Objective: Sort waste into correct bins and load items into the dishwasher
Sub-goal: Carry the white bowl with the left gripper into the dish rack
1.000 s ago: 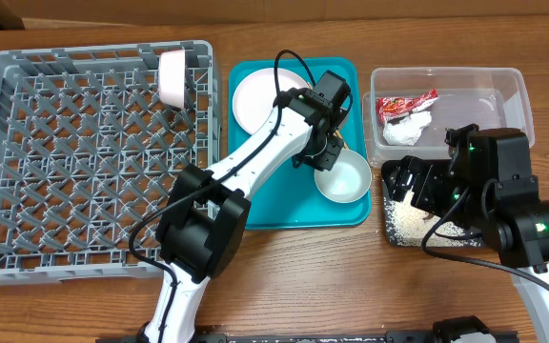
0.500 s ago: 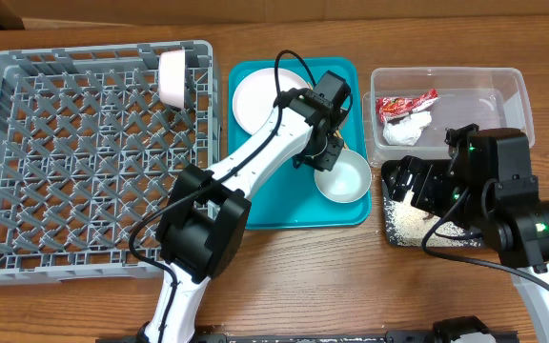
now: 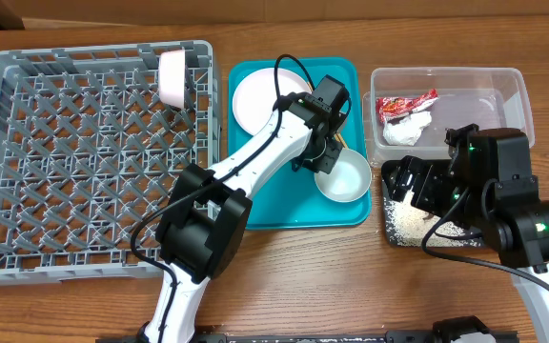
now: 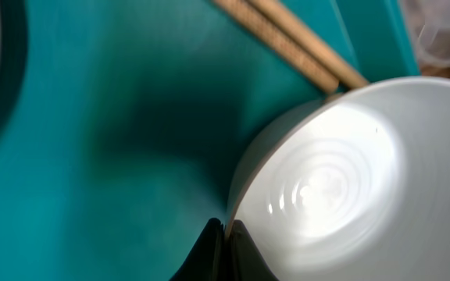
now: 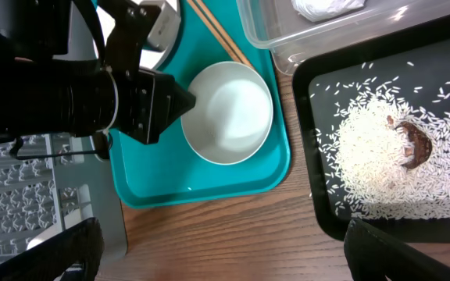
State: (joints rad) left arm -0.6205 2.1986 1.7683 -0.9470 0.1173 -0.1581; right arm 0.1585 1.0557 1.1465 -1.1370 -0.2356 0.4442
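Observation:
My left gripper (image 3: 319, 158) is shut on the left rim of a white bowl (image 3: 344, 179) on the teal tray (image 3: 284, 205). In the left wrist view its jaws (image 4: 226, 231) pinch the bowl's rim (image 4: 326, 187), with the wooden chopsticks (image 4: 287, 43) lying just beyond. A white plate (image 3: 255, 100) lies at the tray's back. My right gripper (image 5: 221, 254) is open and empty, above the table beside the black tray (image 5: 319, 211), which holds rice (image 5: 377, 160) and a brown bit (image 5: 414, 144). The clear tub (image 3: 503, 90) holds the red-and-white wrapper (image 3: 403, 103) and the tissue (image 3: 410, 129).
The large grey dish rack (image 3: 93, 162) fills the left side, with one white dish (image 3: 172, 78) standing at its back right corner. The left arm stretches from the front edge across the teal tray. Bare wooden table (image 3: 332, 276) lies in front of the tray.

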